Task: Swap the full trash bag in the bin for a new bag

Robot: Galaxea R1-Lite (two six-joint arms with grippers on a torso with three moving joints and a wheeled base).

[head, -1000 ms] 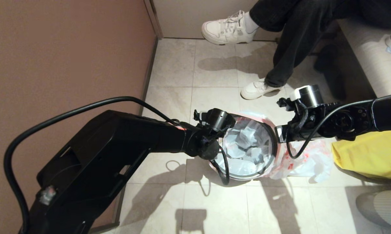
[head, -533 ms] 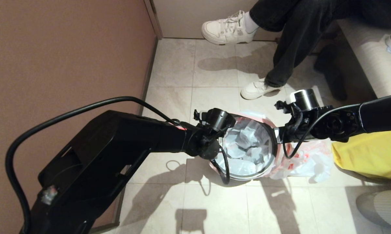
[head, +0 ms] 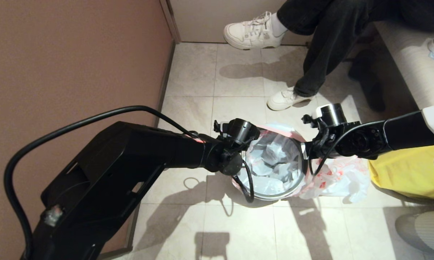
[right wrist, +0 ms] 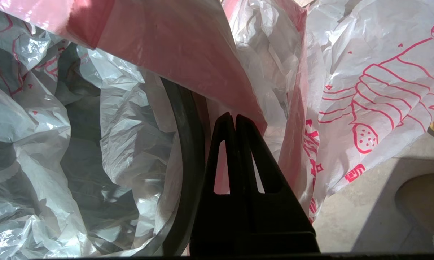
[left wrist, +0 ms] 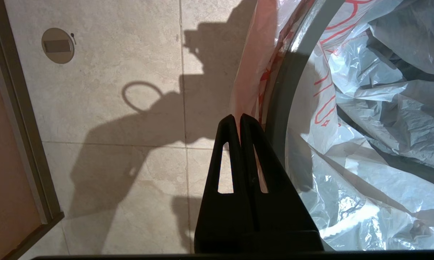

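Bin [head: 304, 169] on tiled floor [head: 238, 231] | lined with bag [head: 274, 166] | left claw [left wrist: 238, 121], right claw [right wrist: 231, 119] pinched on pink edge either side of bin | second bag [head: 343, 178], yellow sack [head: 404, 173] beside bin | seated person's shoes [head: 285, 99] beyond bin

The bag in the bin [head: 274, 164] is showing translucent whitish film with a pink-red edge and red line print. The bin [head: 305, 169] is wearing a thin grey hoop. A second bag [head: 341, 178] beside it is showing white with red drawings. Both arms are showing black. The floor [head: 238, 224] is showing beige tiles, the wall [head: 69, 57] brownish-pink, and a cloth [head: 408, 173] yellow.
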